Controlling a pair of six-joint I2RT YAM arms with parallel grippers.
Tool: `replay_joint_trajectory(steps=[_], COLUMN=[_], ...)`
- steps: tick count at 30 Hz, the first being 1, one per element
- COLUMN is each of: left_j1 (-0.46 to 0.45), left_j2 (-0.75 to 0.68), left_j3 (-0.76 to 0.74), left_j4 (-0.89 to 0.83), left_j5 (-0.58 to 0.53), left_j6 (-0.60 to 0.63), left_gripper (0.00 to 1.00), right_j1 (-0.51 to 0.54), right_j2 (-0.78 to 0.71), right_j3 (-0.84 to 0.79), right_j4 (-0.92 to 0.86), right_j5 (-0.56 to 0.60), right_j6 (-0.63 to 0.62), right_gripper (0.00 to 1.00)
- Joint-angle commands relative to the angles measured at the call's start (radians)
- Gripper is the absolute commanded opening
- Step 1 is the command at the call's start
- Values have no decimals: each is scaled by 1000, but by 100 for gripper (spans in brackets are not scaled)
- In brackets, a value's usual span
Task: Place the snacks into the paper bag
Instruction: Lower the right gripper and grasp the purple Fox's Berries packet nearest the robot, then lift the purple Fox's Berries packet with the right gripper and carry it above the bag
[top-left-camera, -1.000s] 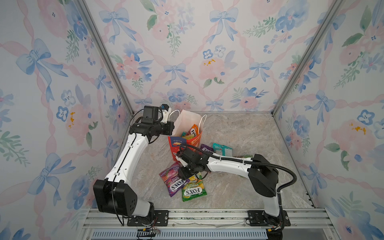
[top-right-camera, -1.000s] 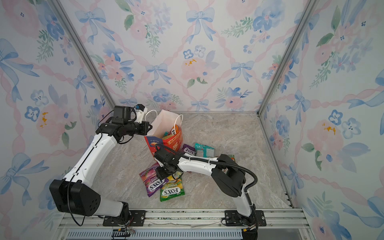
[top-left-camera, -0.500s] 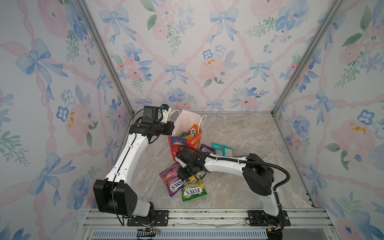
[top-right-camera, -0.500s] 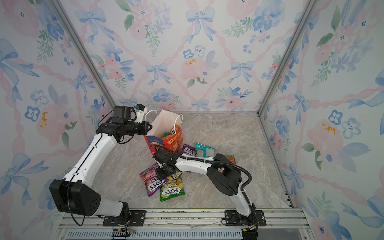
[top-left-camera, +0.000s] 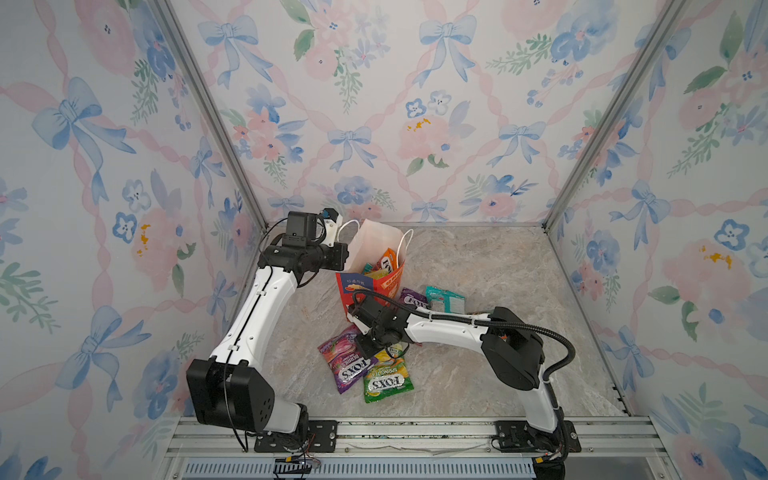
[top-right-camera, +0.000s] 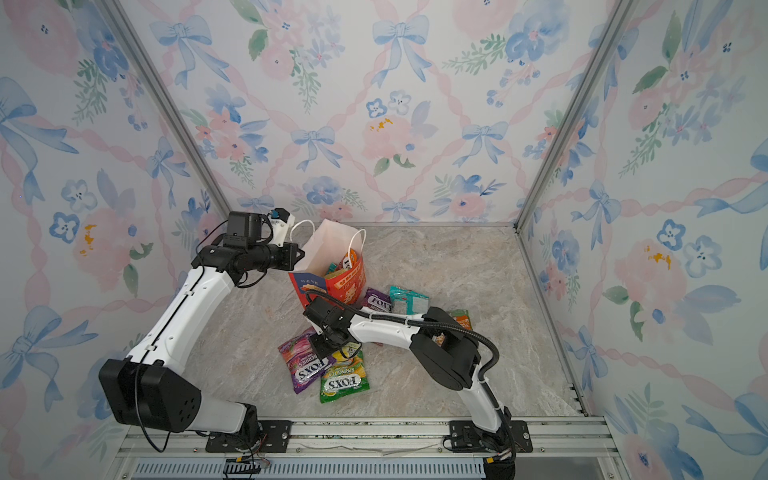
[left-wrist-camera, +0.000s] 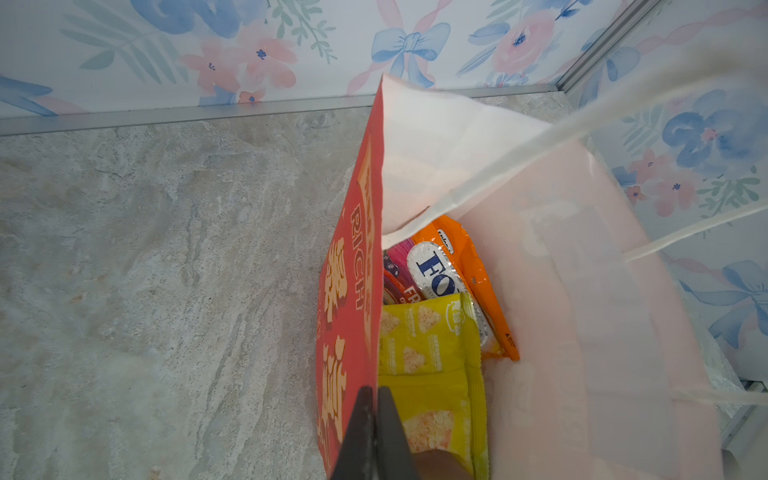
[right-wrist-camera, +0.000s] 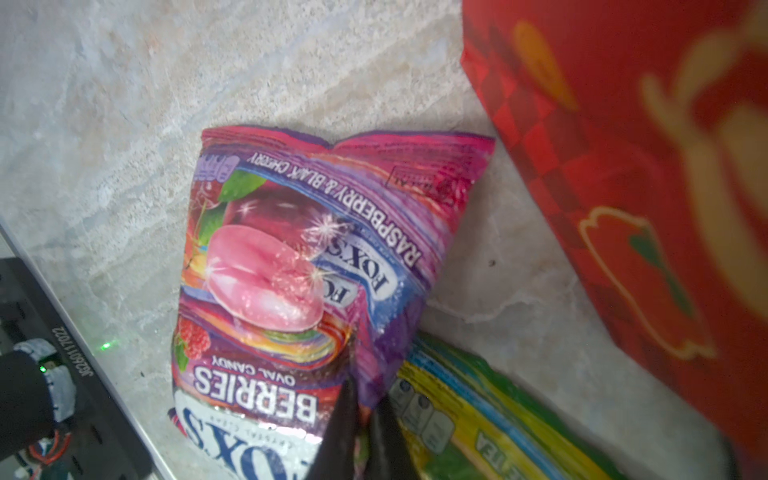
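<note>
Staring down into a booth with flowery walls (top-left-camera: 374, 104) wrapping around three sides. Checking out the marble bench (top-left-camera: 478, 270) filling the floor and carrying everything.

Watching the left arm (top-left-camera: 257, 316) rising along the left side toward the back. Watching the right arm (top-left-camera: 449, 330) stretching low across the front toward the middle.

Finding the paper bag (top-left-camera: 388, 282) standing upright near the back, a bit left of centre, mouth gaping, white inside, cord handles sticking up.

Peeking in through the left wrist view and spotting a yellow packet (left-wrist-camera: 428, 353) sitting in front of an orange packet (left-wrist-camera: 469, 266), both already inside. Also spotting a pinkish packet (left-wrist-camera: 397, 266) tucked beside them, mostly hidden.

Seeing the purple berries packet (top-left-camera: 347, 365) lying on the bench in front of the bag, touching the green spring tea packet (top-left-camera: 386, 380) right next to it.

Catching a second purple packet (top-left-camera: 413, 300) and a teal packet (top-left-camera: 444, 298) lying side by side just right of the bag's foot. Catching an orange-green packet (top-right-camera: 460, 319) poking out behind the right arm too.

Getting to the left tool (left-wrist-camera: 372, 395): pressed together, pinching the bag's red rim.

Getting to the right tool (right-wrist-camera: 365, 399): clamped down as well, pinching the side edge of the purple berries packet, right beside the green one.
</note>
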Motion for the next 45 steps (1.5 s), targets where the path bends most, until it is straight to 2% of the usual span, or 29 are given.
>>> replay_joint_trajectory(steps=[1,30,36,45], left_j1=[7,9,9,8], left_j2=[-17,-13,-6,-2], left_j3=[-13,-7,-11,-9], left_j4=[-34,-34,-34,-33], left_j5=[-6,1,3,7], left_j6=[2,-7,-11,-12], left_gripper=[0,0,0,0], right_j1=[12,8,-20,-119], right_j2=[5,-389,-505,-680], right_j3=[-1,-179,-251,-357], right_j4=[3,3,-5,-69], right_j5=[-9,103,159,211], right_j6=[3,69,106,141], right_gripper=[0,0,0,0])
